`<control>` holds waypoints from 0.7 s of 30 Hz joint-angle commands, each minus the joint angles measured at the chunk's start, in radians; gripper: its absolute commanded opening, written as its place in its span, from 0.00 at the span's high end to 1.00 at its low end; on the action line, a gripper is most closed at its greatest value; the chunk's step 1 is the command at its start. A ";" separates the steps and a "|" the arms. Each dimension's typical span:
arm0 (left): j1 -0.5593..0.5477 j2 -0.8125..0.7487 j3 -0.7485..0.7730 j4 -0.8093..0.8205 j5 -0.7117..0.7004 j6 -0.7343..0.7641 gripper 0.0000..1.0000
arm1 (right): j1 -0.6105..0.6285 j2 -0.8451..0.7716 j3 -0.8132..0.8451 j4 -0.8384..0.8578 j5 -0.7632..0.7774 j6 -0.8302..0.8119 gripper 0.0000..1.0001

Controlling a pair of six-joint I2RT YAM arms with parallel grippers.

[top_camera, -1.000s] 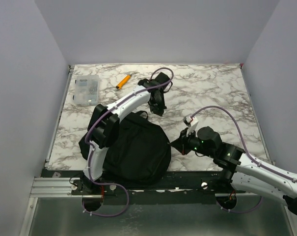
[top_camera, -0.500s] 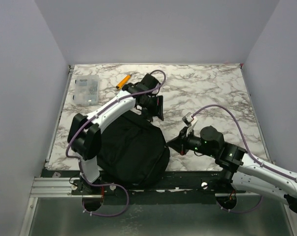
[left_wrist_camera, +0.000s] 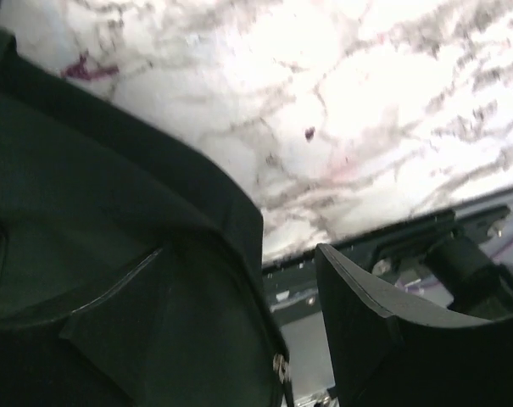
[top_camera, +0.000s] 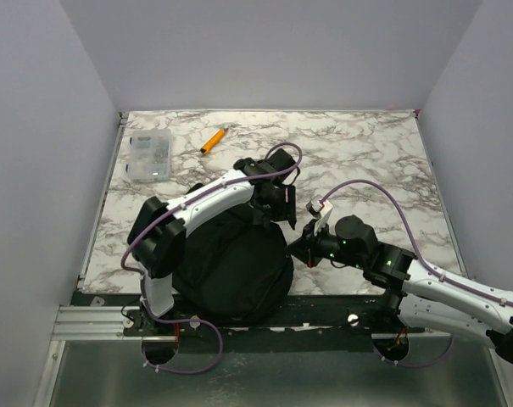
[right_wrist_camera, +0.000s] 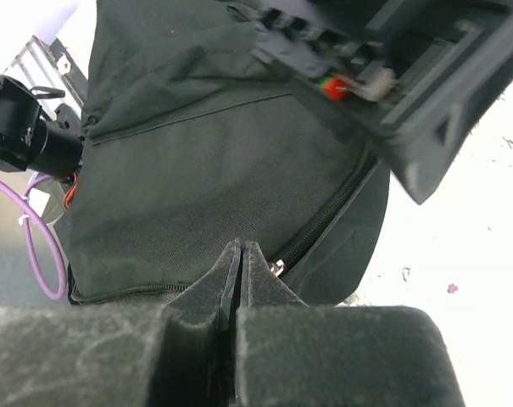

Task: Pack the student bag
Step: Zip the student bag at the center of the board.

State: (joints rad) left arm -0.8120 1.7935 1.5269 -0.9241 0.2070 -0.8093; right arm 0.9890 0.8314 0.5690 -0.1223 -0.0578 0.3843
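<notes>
Okay, nearest: the student bag (top_camera: 231,267) lies flat at the near-left edge of the table (top_camera: 366,153). It is black soft fabric, rounded, with a seamed front panel and a zipper along its right rim. At that rim the right gripper (right_wrist_camera: 239,259) has fingers pressed together, tips just beside the silver zipper pull (right_wrist_camera: 276,268). The left gripper (top_camera: 273,208) hangs over the bag's far right corner, fingers apart. Far left: clear plastic box (top_camera: 148,157), orange marker (top_camera: 212,140).

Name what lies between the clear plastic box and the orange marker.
Only bare marble tabletop separates the clear plastic box from the orange marker, per the top view.
</notes>
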 commanded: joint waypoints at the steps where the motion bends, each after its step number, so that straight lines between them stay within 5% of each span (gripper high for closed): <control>1: -0.003 0.130 0.147 -0.124 -0.115 -0.037 0.32 | 0.005 0.007 0.044 0.018 -0.007 -0.033 1.00; 8: -0.007 0.226 0.226 -0.201 -0.212 -0.004 0.55 | 0.006 0.022 0.037 0.037 -0.008 -0.051 1.00; 13: 0.013 0.306 0.321 -0.201 -0.184 0.061 0.99 | 0.006 0.048 0.038 0.046 -0.017 -0.054 1.00; 21: 0.125 0.367 0.523 -0.171 -0.328 0.132 1.00 | 0.016 0.050 0.045 0.093 -0.169 -0.050 0.99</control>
State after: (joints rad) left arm -0.7647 2.1502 1.9343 -1.1828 0.0322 -0.7292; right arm 0.9882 0.8829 0.5724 -0.1154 -0.0814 0.3382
